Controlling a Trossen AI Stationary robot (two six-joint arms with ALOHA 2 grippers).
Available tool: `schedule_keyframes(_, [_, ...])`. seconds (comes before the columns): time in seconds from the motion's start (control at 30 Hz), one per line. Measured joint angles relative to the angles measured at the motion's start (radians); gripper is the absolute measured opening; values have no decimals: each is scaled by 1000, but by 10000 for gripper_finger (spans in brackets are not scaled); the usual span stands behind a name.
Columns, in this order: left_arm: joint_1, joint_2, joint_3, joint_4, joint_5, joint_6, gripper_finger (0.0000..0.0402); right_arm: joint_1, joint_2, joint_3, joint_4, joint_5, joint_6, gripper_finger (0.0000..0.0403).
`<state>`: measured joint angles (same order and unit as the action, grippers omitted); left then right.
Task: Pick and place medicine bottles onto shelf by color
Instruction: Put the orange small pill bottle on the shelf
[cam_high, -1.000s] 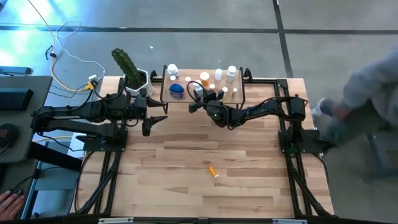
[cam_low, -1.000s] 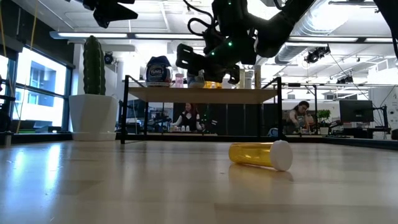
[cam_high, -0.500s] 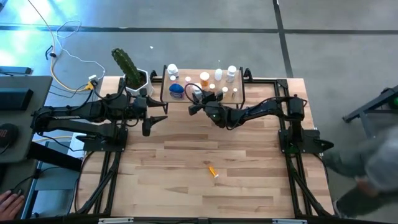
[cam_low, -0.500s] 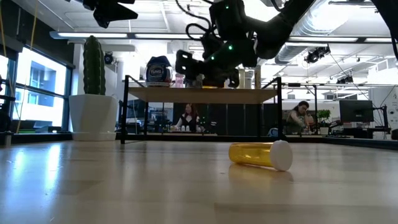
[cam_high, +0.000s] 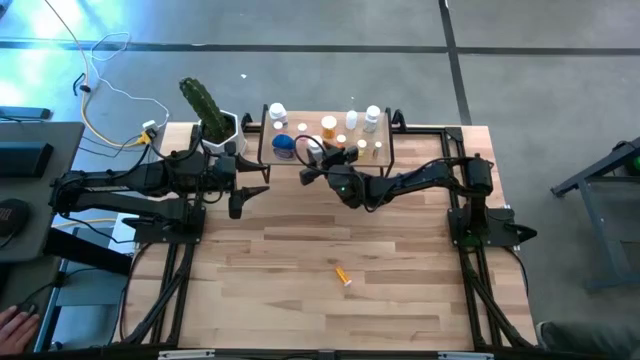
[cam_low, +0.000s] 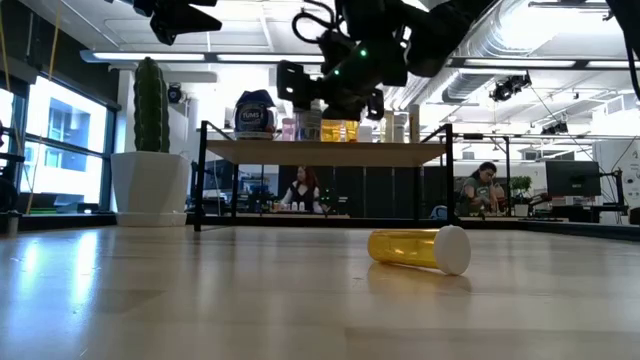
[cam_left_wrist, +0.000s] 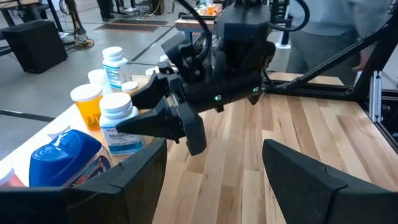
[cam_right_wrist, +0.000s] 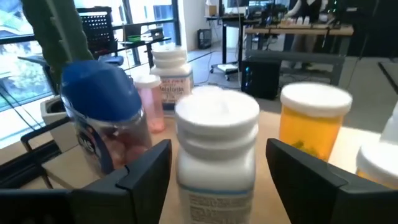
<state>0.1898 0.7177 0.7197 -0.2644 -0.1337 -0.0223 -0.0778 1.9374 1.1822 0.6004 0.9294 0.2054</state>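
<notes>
arms: two, dark, jointed, mounted on black tube frames | right hand (cam_left_wrist: 163, 118): matte black, two long tapered wedge fingers, blocky housing behind with small green lights | cable: black loop arching over that housing | left hand (cam_left_wrist: 214, 177): two broad black fingers with flat angular faces

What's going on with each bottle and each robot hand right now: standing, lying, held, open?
Orange pill bottle with white cap: lying on its side on the tabletop, untouched.
White-capped white bottle: upright on the wooden shelf, between the right gripper's open fingers, not gripped.
Blue-lidded bottle: upright on the shelf.
Orange vial: upright on the shelf.
Left gripper: open, empty, beside the shelf.
</notes>
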Motion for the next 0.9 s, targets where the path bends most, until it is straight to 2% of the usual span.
schedule_keyframes(0.47, [0, 0, 0, 0, 1, 0, 252, 44, -2, 107, -15, 111, -160, 252])
schedule_keyframes(0.7, [0, 0, 0, -4, 2, 24, 252, 84, -2, 183, -20, 121, -211, 252])
schedule_keyframes(0.9, [0, -14, 0, -40, 2, 61, 252, 144, -4, 293, -200, 120, -203, 252])
